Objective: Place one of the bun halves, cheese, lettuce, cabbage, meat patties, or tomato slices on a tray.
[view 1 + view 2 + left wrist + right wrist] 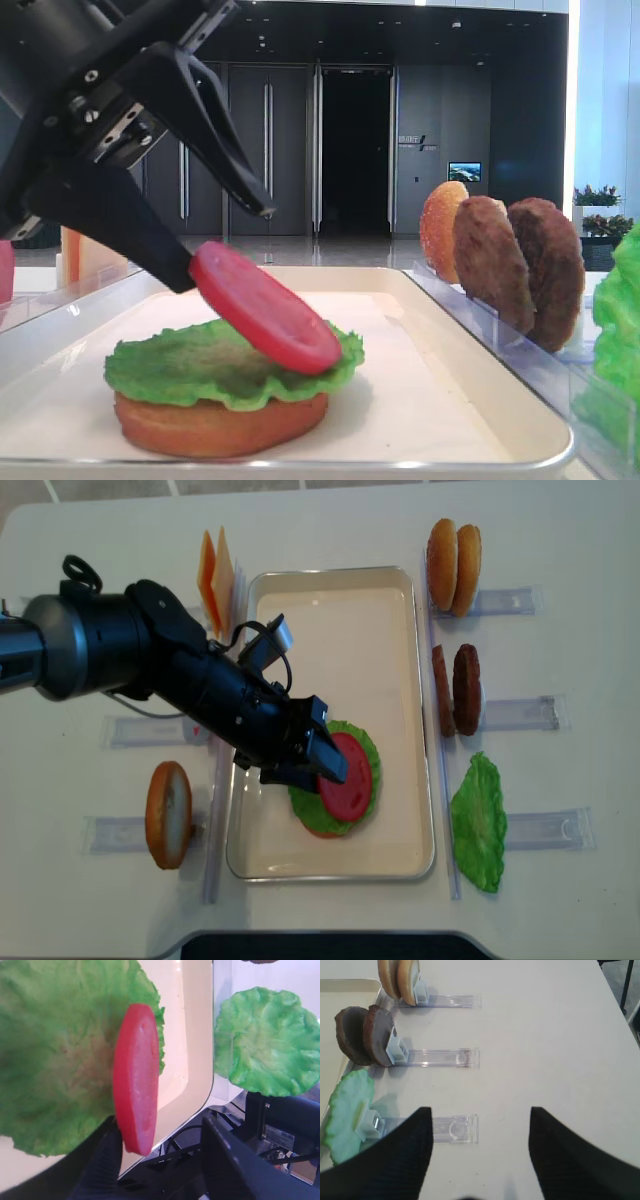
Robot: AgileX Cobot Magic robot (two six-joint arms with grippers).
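Observation:
A red tomato slice [265, 308] leans tilted on the ruffled lettuce [190, 365], which tops a flat bun half [215, 425] on the cream tray [450, 400]. My left gripper [225, 245] stands open around the slice's upper edge. One finger touches the slice's underside and the other stands clear of it. In the left wrist view the tomato slice [136, 1077] shows edge-on against the left finger, over the lettuce [55, 1050]. From above, the tomato slice [345, 776] lies near the tray's [340, 610] front. My right gripper [480, 1115] is open over bare table, holding nothing.
Clear racks right of the tray hold bun halves [453, 552], meat patties [455, 688] and a lettuce leaf [478, 820]. Cheese slices [218, 575] stand at the tray's back left. Another bun half [168, 813] stands front left. The lettuce leaf's rack [455, 1129] lies by my right gripper.

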